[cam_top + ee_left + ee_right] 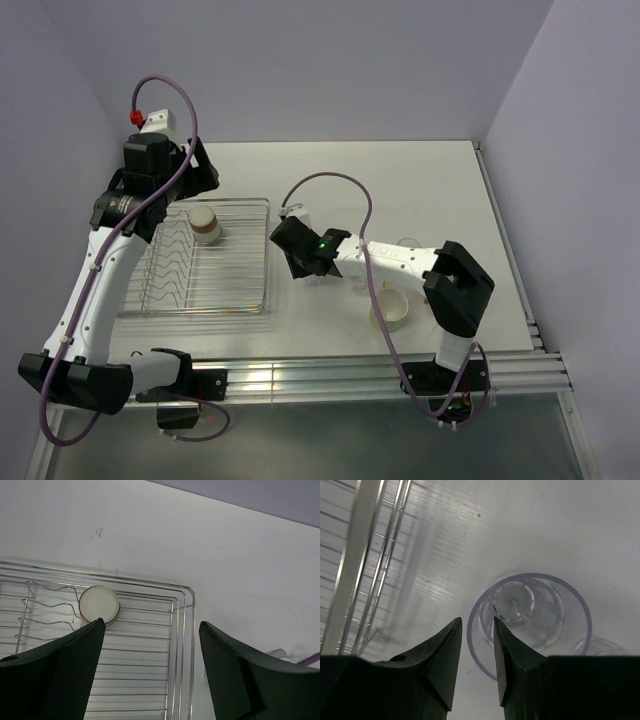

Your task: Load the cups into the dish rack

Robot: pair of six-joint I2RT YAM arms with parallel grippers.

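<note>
The silver wire dish rack (268, 262) lies left of centre; it also shows in the left wrist view (181, 630). A brown-and-cream cup (205, 225) stands upside down in its far part (99, 605). My left gripper (198, 168) hangs open and empty above the rack's far right corner (152, 625). My right gripper (305, 268) is low, just right of the rack. Its jaws are narrowed and straddle the rim of an upright clear tumbler (532, 617), one finger inside and one outside (478, 620). A pale handled mug (392, 308) stands near the right arm. The salmon-orange mug is out of view.
A second clear glass item (594, 645) sits just beyond the tumbler, partly hidden by my finger. Walls close the table off at the back and on both sides. Aluminium rails (400, 372) run along the near edge by the arm bases.
</note>
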